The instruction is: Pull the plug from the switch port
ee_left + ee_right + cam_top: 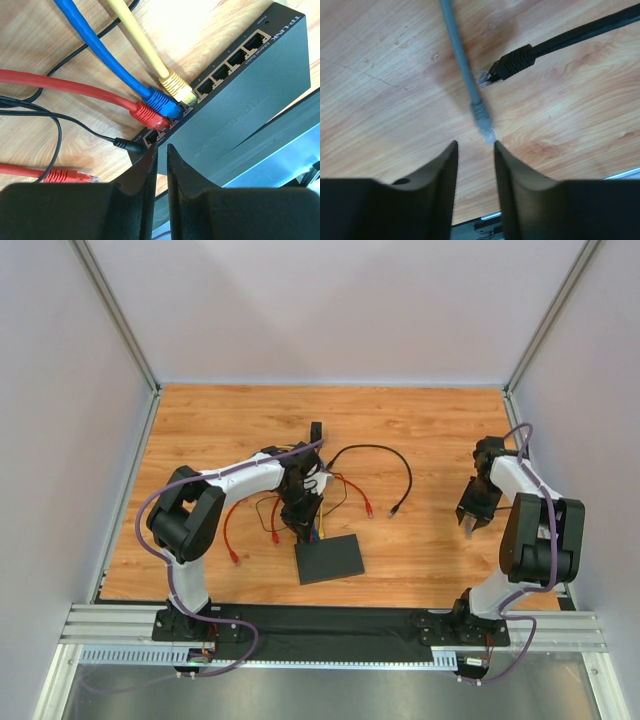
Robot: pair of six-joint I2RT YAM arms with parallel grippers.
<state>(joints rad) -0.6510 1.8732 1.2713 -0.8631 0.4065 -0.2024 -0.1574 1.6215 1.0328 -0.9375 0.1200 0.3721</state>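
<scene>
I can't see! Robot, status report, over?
Right tool open, grey plug loose ahead. Left tool barely apart at switch corner. Red plug, blue plug, yellow plug seated.

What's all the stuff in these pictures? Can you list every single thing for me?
switch: one, black, on the table by the left arm
plugged-in network cables: three, red, blue, yellow, side by side in the switch's ports
power cable: one, thin black, in the switch's end socket
loose red cable ends: three, red, on the table
black network cables: two, black, plugs loose on the table
grey network cable: one, grey, plug just ahead of the right gripper
table: one, wood
arms: two, white and black
left gripper: black, over the switch's corner
right gripper: black, open
</scene>
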